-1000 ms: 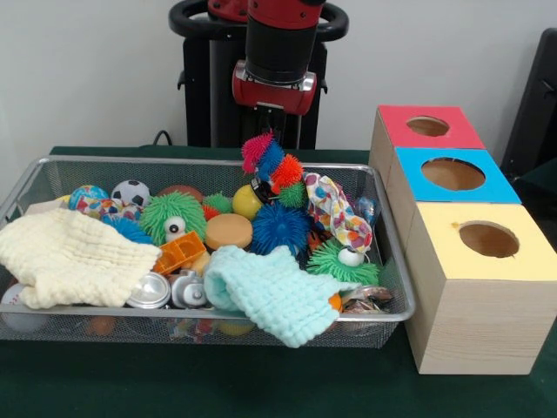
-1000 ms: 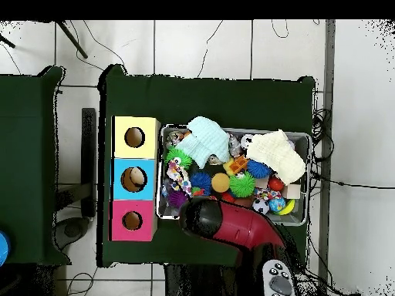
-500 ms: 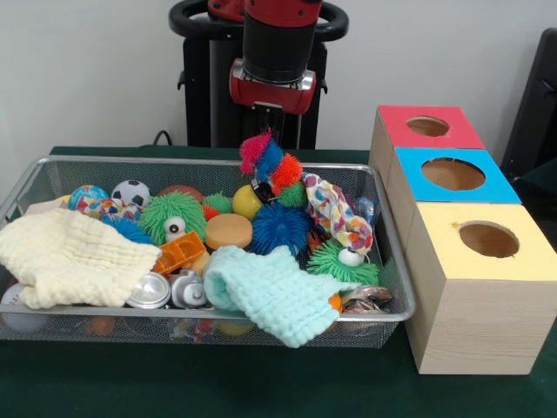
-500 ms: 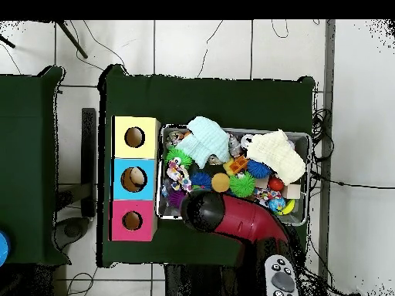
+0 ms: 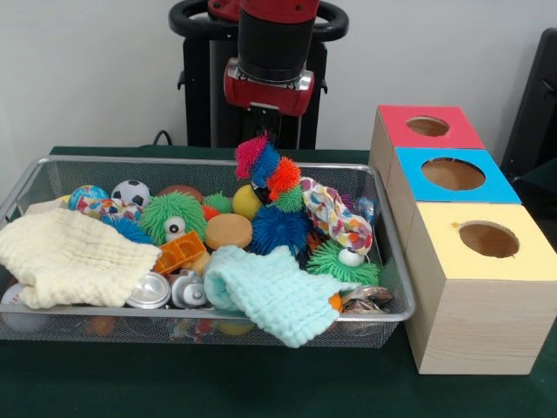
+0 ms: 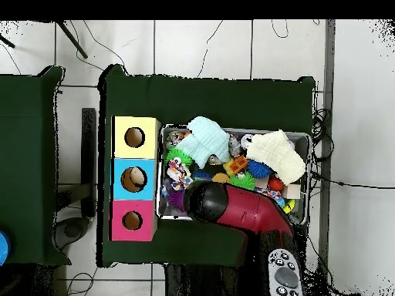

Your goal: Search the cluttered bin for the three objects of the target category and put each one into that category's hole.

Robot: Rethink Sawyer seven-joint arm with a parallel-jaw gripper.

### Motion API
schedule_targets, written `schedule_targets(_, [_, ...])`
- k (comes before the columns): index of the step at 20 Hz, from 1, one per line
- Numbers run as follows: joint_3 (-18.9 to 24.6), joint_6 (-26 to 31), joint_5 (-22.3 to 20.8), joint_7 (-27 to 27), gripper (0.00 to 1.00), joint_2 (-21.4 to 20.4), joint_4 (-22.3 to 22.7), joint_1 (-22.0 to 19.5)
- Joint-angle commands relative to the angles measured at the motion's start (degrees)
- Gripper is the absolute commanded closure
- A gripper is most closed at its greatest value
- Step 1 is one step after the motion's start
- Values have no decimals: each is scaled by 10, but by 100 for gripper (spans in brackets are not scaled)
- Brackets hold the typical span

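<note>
The wire mesh bin holds a heap of toys and cloths; in the overhead view its rim shows beside the arm. Two silvery cans lie near its front wall, one half under the cream cloth and one beside it. A third can does not show. My gripper hangs over the back middle of the bin, shut on a fuzzy spiky toy of pink, blue, orange and green tufts, held above the heap. In the overhead view the arm hides the gripper.
Three wooden boxes with round holes stand beside the bin: red, blue, yellow. A cream cloth and a mint cloth cover parts of the heap. Balls and green and blue spiky toys fill the rest.
My gripper has moved a little to the left in the front view, carrying the spiky toy with it. The rest of the bin has not moved.
</note>
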Motion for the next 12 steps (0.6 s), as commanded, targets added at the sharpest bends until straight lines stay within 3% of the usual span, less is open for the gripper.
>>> schedule_targets(1, [23, 36, 24, 100, 100, 6, -57, 1])
schedule_targets(7, [20, 43, 25, 107, 100, 19, -82, 8])
schedule_targets(10, [3, 79, 18, 119, 100, 34, -121, 30])
schedule_targets(12, [1, 59, 29, 137, 100, 42, -123, 39])
